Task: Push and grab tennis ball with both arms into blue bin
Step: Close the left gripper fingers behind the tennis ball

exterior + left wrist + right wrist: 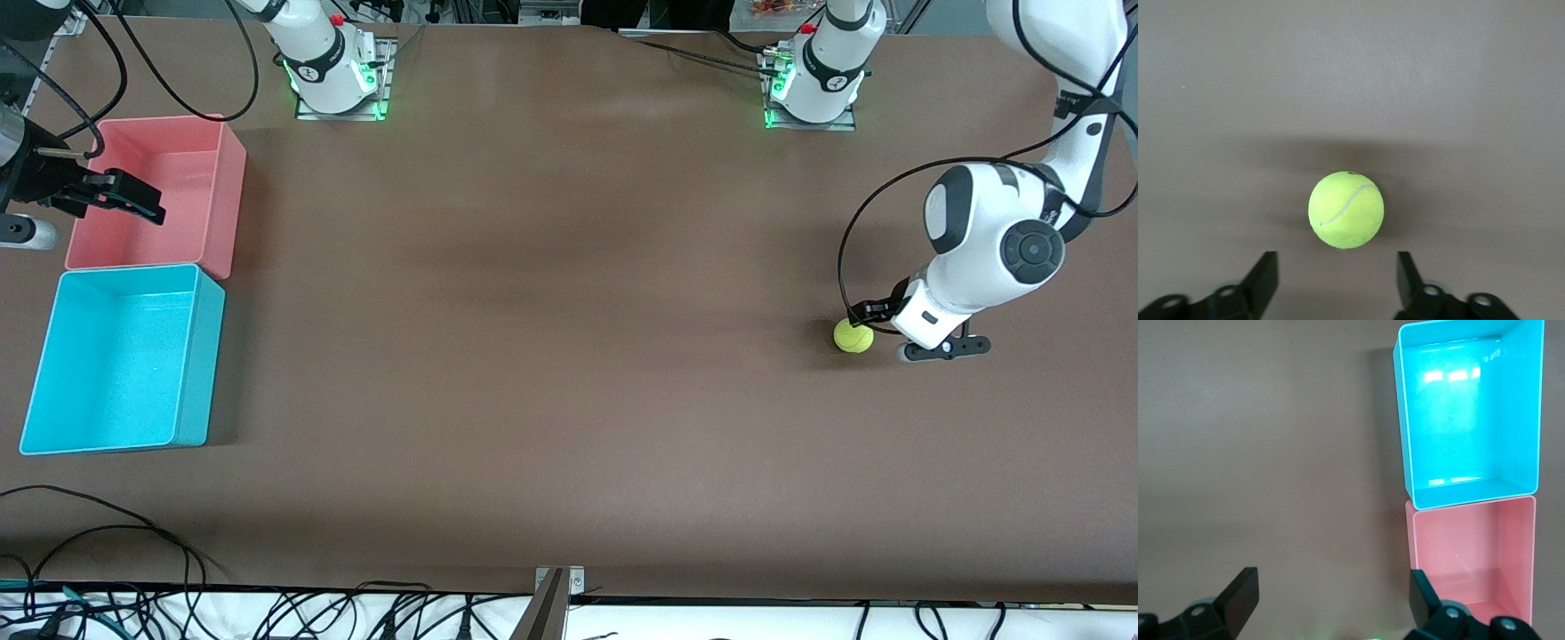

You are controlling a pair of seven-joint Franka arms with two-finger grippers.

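Left tool [1337, 280], fingers spread, sits just short of the tennis ball [853, 336]; a glancing push could roll it astray. Right tool [133, 200] waits open over the pink bin [227, 191].

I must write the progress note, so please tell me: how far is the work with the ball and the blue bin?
Nothing is finished yet: the blue bin holds nothing. In hand: the left gripper is low at the tennis ball, fingers open with the ball just ahead of them, not gripped. The right gripper waits open over the pink bin. Left: move the ball the table's length and drop it in.
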